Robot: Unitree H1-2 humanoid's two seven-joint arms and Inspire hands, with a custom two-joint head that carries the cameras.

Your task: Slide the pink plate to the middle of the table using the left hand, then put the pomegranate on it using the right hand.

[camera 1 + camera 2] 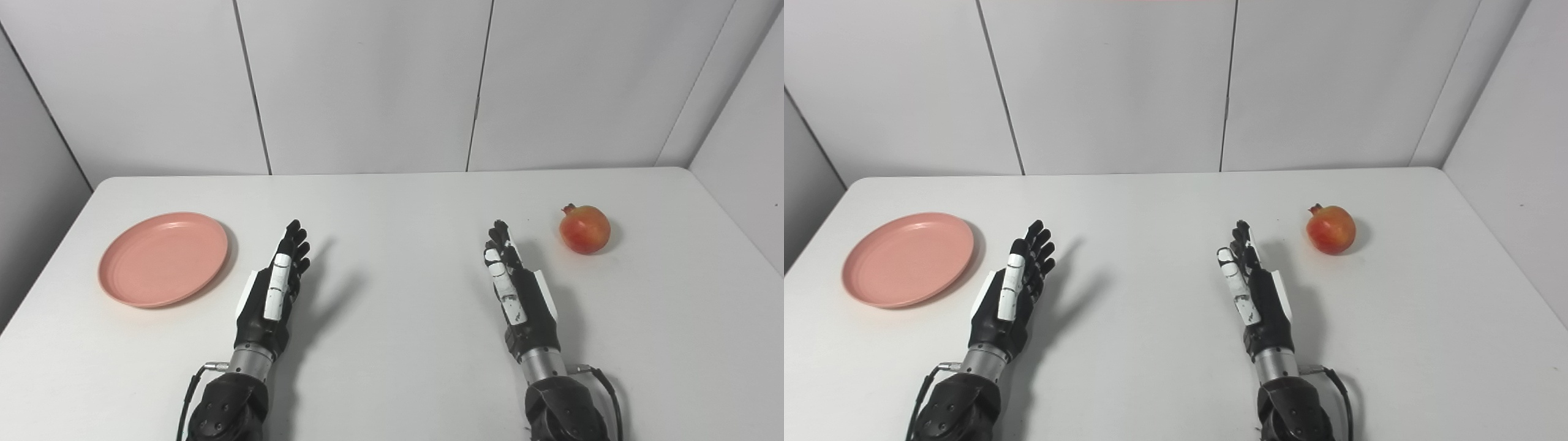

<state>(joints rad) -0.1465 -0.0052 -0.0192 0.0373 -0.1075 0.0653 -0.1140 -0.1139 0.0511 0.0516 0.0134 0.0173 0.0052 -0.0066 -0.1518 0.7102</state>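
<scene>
My left hand (274, 293) and right hand (517, 288) hover empty — fingers straight, apart — between plate (163, 258) and pomegranate (585, 229) on the bench (398, 202).

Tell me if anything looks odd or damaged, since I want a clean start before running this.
Nothing stands out. The pink plate lies flat and bare at the table's left, the pomegranate sits whole at the right, and the left hand and right hand are open, holding nothing.
</scene>
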